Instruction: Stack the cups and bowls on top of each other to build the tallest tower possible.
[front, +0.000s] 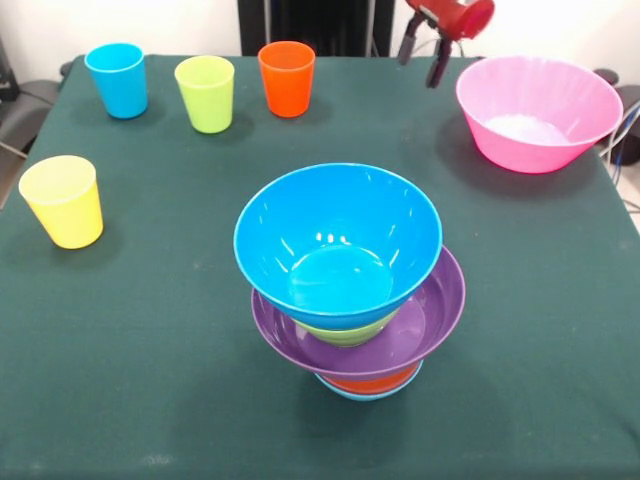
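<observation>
The tower stands front and centre on the table: a deep blue bowl (338, 245) on top, a green bowl (347, 331) under it, then a wide purple bowl (420, 325), an orange bowl (372, 381) and a light-blue bowl (362, 393) lowest. Along the far left stand a blue cup (117, 80), a lime green cup (205, 92) and an orange cup (286, 78), all upright. A yellow cup (63, 200) is at the left edge. A large pink bowl (538, 112) sits far right. My gripper (423, 57) hangs open and empty just left of the pink bowl.
A dark green cloth covers the table (150, 350). Its right edge runs close past the pink bowl, with cables (622, 140) beyond it. A dark chair or stand (20, 115) shows past the left edge.
</observation>
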